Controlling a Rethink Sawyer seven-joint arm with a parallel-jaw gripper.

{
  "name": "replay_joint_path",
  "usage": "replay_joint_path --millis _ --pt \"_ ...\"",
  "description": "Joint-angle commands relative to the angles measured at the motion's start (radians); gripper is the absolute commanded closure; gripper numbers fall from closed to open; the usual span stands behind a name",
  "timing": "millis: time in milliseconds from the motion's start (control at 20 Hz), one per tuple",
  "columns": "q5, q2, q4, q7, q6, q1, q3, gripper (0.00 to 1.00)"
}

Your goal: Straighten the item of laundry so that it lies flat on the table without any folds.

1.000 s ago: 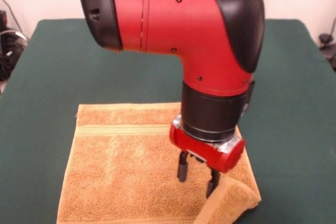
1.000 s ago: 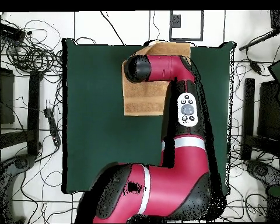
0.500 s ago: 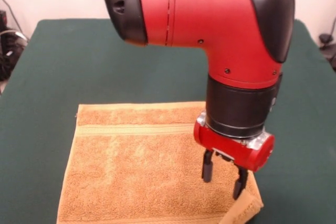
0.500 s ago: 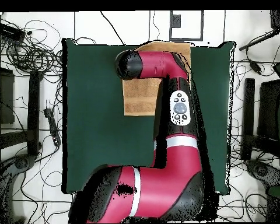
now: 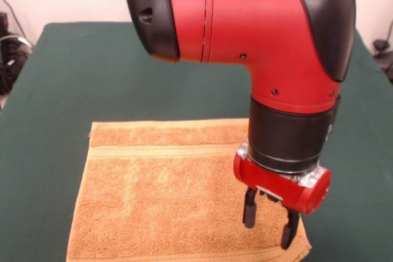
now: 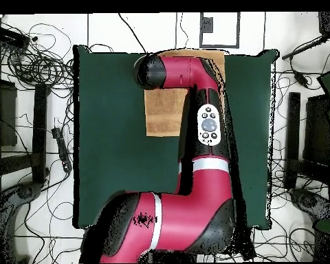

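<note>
The red two-fingered gripper [image 5: 268,224] hangs open, holding nothing, over the near corner of the orange-tan terry towel [image 5: 166,197], which lies spread on the dark green felt desk [image 5: 92,72], apparently flat.

the towel's [image 5: 166,200] near edge runs off the bottom of the front view, so its near corners cannot be checked. the arm [image 5: 258,41] covers part of its right side there. overhead, the arm [image 6: 195,124] hides the claw entirely and much of the towel [image 6: 164,113]. whether the fingertips [image 5: 249,216] touch the terry cannot be told.
</note>
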Motion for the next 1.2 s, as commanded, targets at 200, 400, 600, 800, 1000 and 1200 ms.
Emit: replay_joint_path --millis 200,400,600,800,1000,1200 --pt "0.010 0.136 -0.129 0.048 0.140 0.060 0.028 0.00" --pt "0.004 0.189 -0.213 0.067 0.169 0.071 0.027 0.00" --pt "-0.006 0.231 -0.281 0.081 0.199 0.087 0.023 0.00" --pt "-0.011 0.266 -0.348 0.098 0.231 0.097 0.028 0.00" --pt "-0.025 0.297 -0.410 0.103 0.267 0.104 0.040 0.00" --pt "-0.034 0.317 -0.438 0.114 0.278 0.109 0.045 0.00"
